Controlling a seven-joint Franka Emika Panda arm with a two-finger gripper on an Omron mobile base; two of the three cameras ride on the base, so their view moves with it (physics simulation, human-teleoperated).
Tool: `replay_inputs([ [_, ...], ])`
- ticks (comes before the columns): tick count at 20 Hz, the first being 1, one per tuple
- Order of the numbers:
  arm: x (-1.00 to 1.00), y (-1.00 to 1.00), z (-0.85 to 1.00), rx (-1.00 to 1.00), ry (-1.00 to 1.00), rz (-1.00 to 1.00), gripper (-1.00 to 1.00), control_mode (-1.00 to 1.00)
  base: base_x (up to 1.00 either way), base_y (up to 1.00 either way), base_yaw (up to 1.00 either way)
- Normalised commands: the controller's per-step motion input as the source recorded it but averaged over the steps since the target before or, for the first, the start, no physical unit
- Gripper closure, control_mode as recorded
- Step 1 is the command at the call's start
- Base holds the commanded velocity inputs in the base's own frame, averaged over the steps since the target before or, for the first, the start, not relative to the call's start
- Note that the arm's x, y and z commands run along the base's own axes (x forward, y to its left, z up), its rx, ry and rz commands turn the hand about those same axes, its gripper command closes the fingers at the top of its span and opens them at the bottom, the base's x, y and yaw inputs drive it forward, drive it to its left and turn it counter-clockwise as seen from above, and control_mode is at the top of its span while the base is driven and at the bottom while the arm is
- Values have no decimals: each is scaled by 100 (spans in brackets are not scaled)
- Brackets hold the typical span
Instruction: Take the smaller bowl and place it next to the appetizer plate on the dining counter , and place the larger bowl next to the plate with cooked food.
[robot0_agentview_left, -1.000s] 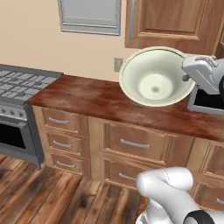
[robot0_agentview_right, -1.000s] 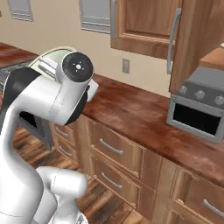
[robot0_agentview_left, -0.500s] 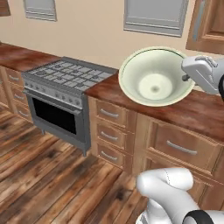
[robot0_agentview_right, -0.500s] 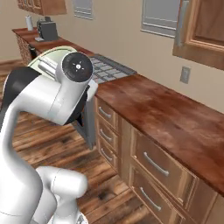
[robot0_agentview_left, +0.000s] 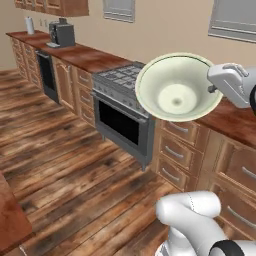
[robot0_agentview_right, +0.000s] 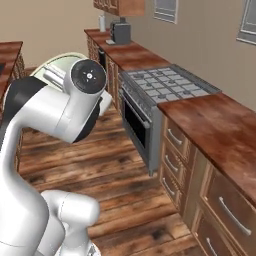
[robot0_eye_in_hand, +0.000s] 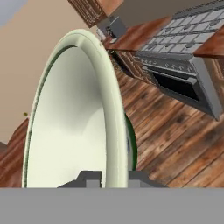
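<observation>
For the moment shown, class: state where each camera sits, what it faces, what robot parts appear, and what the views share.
Left base view: behind the arm's left, facing the stove and wall counter; hand and arm base show.
Right base view: behind the right, facing the same stove; white arm in front.
Hand view: on the hand, fingers clamping the large bowl's rim.
All share bowl and stove.

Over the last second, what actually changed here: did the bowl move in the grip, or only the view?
The base turned, so the whole view swept along the wall counter: the stove now sits centre and open floor shows. The gripper stays shut on the larger bowl, tipped on its side, same place in the left base view.
</observation>
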Motion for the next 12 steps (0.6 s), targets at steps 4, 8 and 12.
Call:
replay_inputs([
  [4,0,0,0,0,0,0,100,100,5,42,39],
  [8,0,0,0,0,0,0,100,100,0,38,35],
  [12,0,0,0,0,0,0,100,100,0,94,25],
])
